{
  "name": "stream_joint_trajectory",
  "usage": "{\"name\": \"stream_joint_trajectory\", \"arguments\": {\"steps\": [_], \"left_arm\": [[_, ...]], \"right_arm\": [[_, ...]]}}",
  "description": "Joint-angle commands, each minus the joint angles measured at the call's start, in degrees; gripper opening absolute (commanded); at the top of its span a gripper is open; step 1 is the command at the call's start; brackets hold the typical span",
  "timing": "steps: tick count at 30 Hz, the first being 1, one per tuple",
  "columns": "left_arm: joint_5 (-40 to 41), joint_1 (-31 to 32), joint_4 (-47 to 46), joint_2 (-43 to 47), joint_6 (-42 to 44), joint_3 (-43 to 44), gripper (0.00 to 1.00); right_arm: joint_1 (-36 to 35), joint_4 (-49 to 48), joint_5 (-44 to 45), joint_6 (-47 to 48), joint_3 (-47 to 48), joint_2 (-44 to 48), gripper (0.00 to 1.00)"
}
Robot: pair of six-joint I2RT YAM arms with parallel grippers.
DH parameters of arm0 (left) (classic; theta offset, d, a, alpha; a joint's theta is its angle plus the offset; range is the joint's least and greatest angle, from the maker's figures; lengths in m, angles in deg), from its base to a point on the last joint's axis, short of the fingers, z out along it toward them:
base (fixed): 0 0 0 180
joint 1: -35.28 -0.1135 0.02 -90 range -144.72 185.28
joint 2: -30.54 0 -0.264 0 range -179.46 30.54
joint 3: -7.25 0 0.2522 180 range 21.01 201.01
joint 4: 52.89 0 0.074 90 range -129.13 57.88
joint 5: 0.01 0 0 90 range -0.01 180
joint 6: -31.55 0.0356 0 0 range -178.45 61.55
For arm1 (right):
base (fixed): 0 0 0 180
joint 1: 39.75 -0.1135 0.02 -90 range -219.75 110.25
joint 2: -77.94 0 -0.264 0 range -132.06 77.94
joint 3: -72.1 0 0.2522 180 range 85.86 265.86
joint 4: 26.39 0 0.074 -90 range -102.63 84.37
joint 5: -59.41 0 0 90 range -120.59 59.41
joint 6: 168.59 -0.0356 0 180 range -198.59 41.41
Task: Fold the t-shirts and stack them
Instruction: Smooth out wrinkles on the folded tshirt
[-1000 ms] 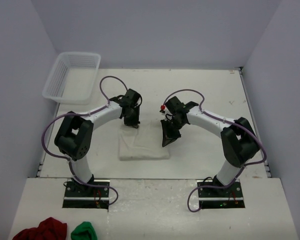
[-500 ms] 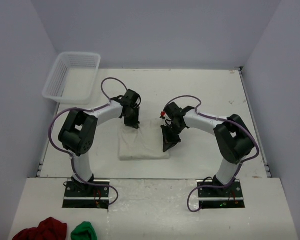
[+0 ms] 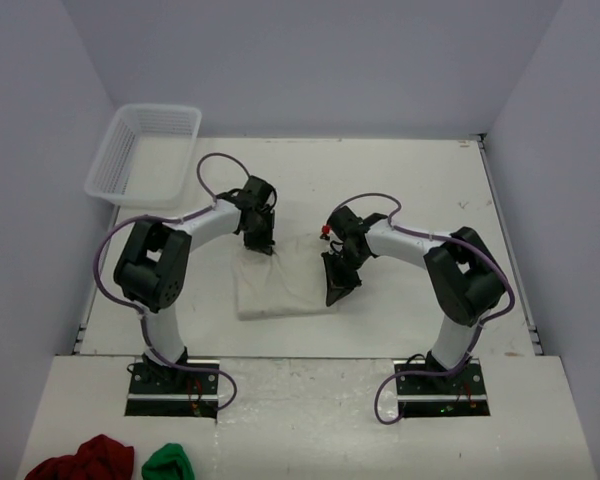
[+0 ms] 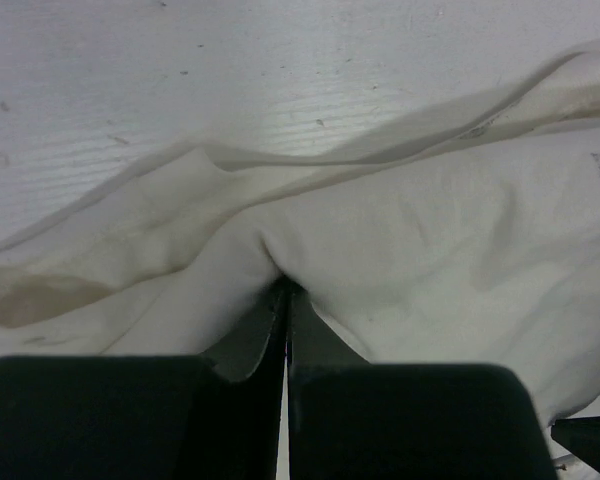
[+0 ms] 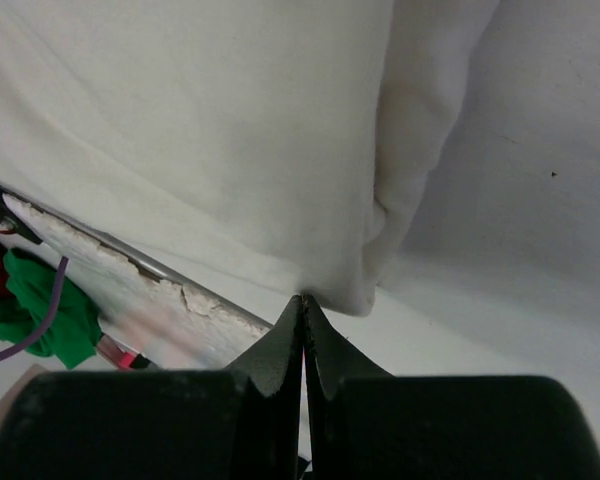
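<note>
My left hand (image 3: 264,247) presses on t-shirt (image 3: 285,290) near its far edge, fingers pressed together on raised ridge of cloth; my right hand (image 3: 334,288) touches near-right corner same way. T-shirt lies mid-worktop (image 3: 420,180) between my arms, rough folded rectangle. Judgement: shut grippers press and smooth fabric. Cotton off-white, soft, limp, creased; faint tan stain beside left hand

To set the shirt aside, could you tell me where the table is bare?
Bare: the table beyond the shirt, right of the basket, and its right side. Crowded: the middle, left gripper and right gripper touching the shirt.
</note>
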State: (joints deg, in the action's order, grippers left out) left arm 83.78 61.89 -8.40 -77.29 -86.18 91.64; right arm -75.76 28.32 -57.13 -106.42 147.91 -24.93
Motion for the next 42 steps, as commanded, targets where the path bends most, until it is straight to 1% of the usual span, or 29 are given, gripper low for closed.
{"name": "stream_joint_trajectory", "arguments": {"steps": [1,3,6,9,11,13,22,30,42], "left_arm": [[5.2,-1.1,3.9,6.6,1.5,2.8,0.00],[6.0,-1.1,5.9,9.6,1.2,4.1,0.00],[6.0,-1.1,9.7,11.6,0.7,6.6,0.00],[6.1,-1.1,11.0,12.7,0.4,7.3,0.00],[7.8,-1.1,11.5,12.9,0.4,7.3,0.00],[8.3,-1.1,12.8,12.4,0.5,7.5,0.00],[8.9,-1.1,13.1,12.4,-0.3,5.6,0.00],[10.2,-1.1,15.9,9.0,-0.8,5.3,0.00],[11.2,-1.2,15.1,5.8,-0.7,3.4,0.00]], "right_arm": [[-0.5,2.4,0.4,0.7,4.4,1.2,0.00],[-0.6,3.3,0.4,1.0,6.5,1.4,0.00],[-0.6,4.4,0.4,1.3,8.4,1.4,0.00],[-0.6,4.4,0.1,1.4,8.9,1.4,0.00],[-0.6,4.4,0.0,1.5,8.8,0.8,0.00],[-0.7,4.2,-0.3,1.5,8.8,0.7,0.00],[-1.1,3.2,-0.4,1.3,7.5,0.1,0.00],[-1.3,2.9,-0.2,1.3,6.7,-0.9,0.00],[-1.4,3.3,0.6,0.9,5.6,-2.9,0.00]]}}
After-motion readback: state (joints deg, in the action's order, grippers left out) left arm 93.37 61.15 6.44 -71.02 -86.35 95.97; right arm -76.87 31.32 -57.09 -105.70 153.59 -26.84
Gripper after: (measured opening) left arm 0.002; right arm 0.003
